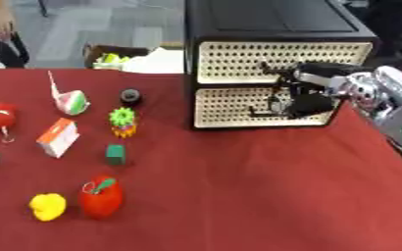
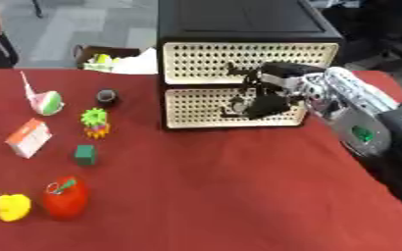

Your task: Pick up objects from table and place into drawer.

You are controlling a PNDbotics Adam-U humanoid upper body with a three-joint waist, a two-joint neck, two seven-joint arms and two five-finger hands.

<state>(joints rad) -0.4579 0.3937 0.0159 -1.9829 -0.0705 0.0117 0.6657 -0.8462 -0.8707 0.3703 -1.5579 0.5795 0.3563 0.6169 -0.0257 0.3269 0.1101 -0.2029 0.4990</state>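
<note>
- Cream perforated drawer fronts (image 1: 277,61): my right hand (image 1: 303,95) sits against them at far right, fingers curled; whether round a handle, I cannot tell.
- Objects, e.g. red apple (image 1: 101,197), lie well left on the surface (image 1: 264,196).

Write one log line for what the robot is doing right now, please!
right hand at closed lower drawer front | left hand not in view | red apple on table, unpicked

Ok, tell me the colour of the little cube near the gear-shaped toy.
Green; the cube shows best in the left eye view.
</note>
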